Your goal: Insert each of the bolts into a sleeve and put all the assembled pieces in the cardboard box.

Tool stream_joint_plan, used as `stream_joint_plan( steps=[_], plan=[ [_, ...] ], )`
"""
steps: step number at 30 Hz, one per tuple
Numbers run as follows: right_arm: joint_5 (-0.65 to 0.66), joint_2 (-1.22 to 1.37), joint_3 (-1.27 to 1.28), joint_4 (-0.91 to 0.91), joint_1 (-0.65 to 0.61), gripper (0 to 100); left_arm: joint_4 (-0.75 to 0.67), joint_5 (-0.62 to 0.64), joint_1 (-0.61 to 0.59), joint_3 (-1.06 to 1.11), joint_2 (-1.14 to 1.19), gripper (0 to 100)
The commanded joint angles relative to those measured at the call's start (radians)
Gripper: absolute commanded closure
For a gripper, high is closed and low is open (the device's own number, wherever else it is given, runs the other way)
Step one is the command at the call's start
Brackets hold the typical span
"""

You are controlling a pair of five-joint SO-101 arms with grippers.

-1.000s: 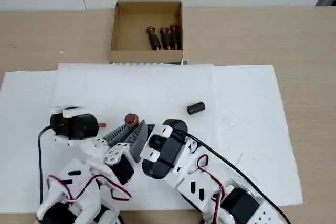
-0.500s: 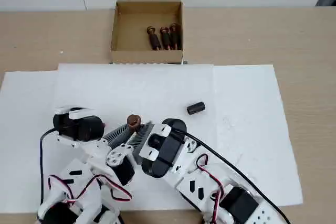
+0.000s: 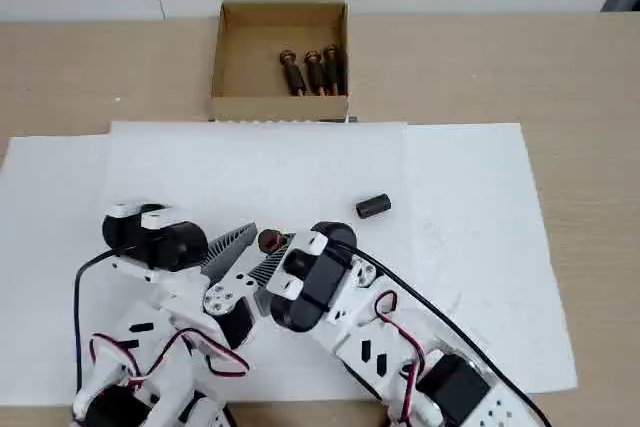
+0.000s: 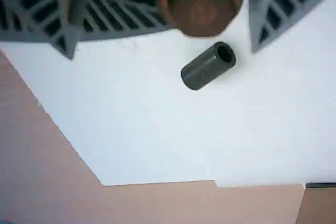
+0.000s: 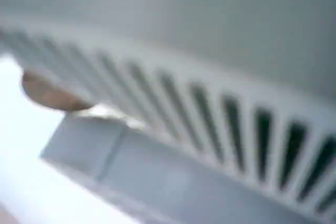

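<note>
Left gripper: jaws spread wide, the bolt lying between them with a gap on either side; right gripper set just beside the bolt, its state not to be told. Cardboard box: three assembled pieces laid inside. Sleeve: lying loose on the white sheet, apart from the bolt; the last insertion is judged in hand, for which sleeve bore and bolt shank must be brought into line.

No readable text, labels, numbers or signs anywhere. Cardboard box: plain brown walls, no print legible. White sheet in front of the box: blank.
</note>
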Motion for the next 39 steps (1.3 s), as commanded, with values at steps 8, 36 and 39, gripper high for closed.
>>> stream_joint_plan(
  steps=[8,36,39],
  plan=[
    [0.009,-0.007,-0.006,-0.03,0.012,99.6,-0.008,-0.009,-0.009,-0.102,0.0,80],
    [-0.186,-0.002,0.02,0.211,0.532,99.6,-0.078,-0.457,-0.404,0.309,-0.006,99],
    [-0.222,0.004,-0.032,0.288,0.579,99.6,-0.078,-0.457,-0.404,0.335,-0.006,99]
  ],
)
